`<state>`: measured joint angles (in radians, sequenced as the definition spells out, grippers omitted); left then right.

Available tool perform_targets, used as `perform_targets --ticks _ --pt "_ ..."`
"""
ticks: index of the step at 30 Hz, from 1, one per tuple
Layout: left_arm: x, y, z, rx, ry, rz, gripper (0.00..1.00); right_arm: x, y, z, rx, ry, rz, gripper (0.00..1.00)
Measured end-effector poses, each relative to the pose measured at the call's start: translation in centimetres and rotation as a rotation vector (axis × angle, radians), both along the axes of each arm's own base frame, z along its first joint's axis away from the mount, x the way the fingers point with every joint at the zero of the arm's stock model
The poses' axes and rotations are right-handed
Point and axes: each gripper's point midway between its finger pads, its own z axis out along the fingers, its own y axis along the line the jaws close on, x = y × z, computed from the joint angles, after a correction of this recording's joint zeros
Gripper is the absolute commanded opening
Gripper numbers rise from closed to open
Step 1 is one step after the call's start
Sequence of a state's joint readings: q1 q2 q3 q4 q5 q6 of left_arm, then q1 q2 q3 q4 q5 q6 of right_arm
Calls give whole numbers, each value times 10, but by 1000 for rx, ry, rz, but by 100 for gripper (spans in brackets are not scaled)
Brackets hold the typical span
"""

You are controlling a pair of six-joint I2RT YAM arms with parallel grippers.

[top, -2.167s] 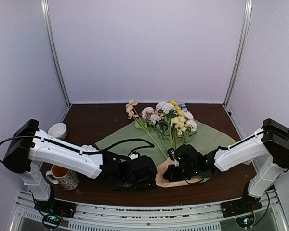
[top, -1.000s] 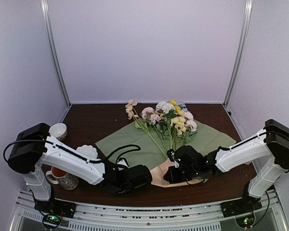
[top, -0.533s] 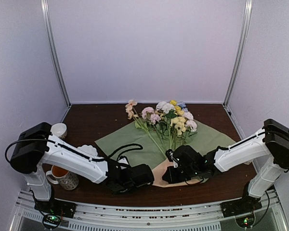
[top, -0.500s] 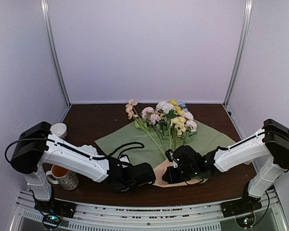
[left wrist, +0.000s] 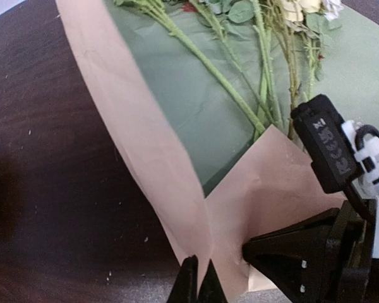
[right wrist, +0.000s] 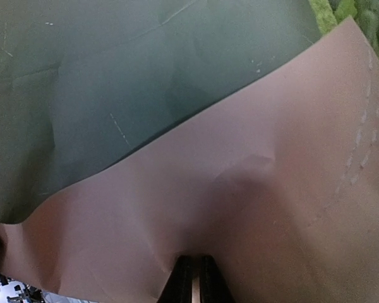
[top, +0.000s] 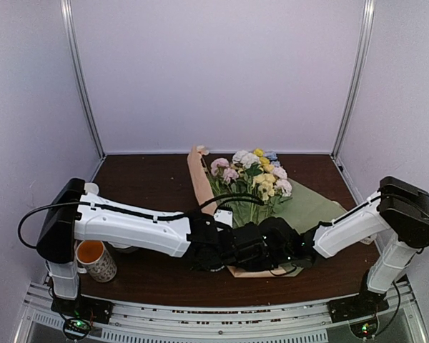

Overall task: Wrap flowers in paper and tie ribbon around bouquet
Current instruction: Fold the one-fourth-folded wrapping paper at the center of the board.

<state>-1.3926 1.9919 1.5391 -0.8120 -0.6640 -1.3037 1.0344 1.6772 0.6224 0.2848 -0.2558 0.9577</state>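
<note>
A dark brown wooden worktop [top: 150, 179] sits inside a booth of pale lilac walls [top: 214, 71]. At its near left edge stands a patterned mug [top: 94, 259] holding an orange-brown drink, just in front of the left arm's shoulder.

Both arms reach inward and meet low over the near middle of the worktop, their black wrists almost touching. The left hand [left wrist: 200, 278] is clenched on the paper [left wrist: 139, 139]. Its fingertips pinch the peach-tan sheet at the bottom of a raised fold. The right hand [right wrist: 191, 268] is clenched too, its fingertips pressed together on the peach-tan surface near the paper's near corner. In the left wrist view its black body shows just to the right of the left hand's pinch.

From that pinch the paper's left side stands up off the worktop as a long peach-tan strip that runs away toward the back. Right of the strip the sage-green face lies open and flat, spreading out to the right beyond the right arm. A peach-tan triangle is turned up over the green at the near corner.

The flowers [top: 254, 175] lie on the green face. Their thin green stems converge toward the near corner by the two hands. Their pastel heads in pink, white, yellow and blue fan out at the far end, near the back of the worktop and just right of the raised strip's far end.
</note>
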Motion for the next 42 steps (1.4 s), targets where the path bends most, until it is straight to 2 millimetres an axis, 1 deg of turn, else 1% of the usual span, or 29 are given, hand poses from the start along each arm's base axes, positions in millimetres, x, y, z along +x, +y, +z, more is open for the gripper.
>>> perform_targets --ticks 4,8,11,15,19,21,22,24,25,29,32,34,35,36,38,40,42 --pt "2 -12 4 59 -41 -132 0 4 -3 0 39 25 -30 9" --pt "3 -26 8 115 -88 -277 0 9 -12 1 102 57 -56 9" --pt "2 -33 5 158 -110 -374 0 16 -16 3 127 70 -67 9" --pt "-1 -37 -1 228 -128 -490 0 27 -19 13 157 60 -87 9" --pt "-6 -43 -4 285 -154 -582 0 38 -23 28 195 38 -109 10" --pt "-9 -45 -8 314 -158 -616 0 42 -30 36 215 29 -134 11" --pt "-10 -46 -12 333 -158 -635 0 44 -37 41 224 21 -154 13" --pt "-11 -46 -19 365 -153 -662 0 50 -49 52 231 -5 -184 18" --pt "-12 -47 -22 376 -152 -671 0 55 -55 61 233 -33 -198 20" --pt "-12 -50 -31 419 -151 -708 0 78 -69 100 223 -137 -223 31" --pt "-12 -53 -33 437 -157 -728 0 97 -74 135 195 -240 -214 41" --pt "-12 -55 -32 445 -162 -740 0 108 -72 161 184 -309 -190 57" --pt "-12 -55 -32 448 -164 -746 0 111 -69 173 184 -337 -173 61" --pt "-12 -56 -31 452 -166 -751 0 114 -66 183 181 -366 -150 65" --pt "-12 -58 -30 458 -171 -761 0 120 -58 203 178 -412 -111 67" --pt "-12 -59 -29 465 -174 -769 0 125 -51 211 165 -431 -84 69" --pt "-12 -60 -29 471 -176 -775 0 131 -45 210 145 -430 -61 73"
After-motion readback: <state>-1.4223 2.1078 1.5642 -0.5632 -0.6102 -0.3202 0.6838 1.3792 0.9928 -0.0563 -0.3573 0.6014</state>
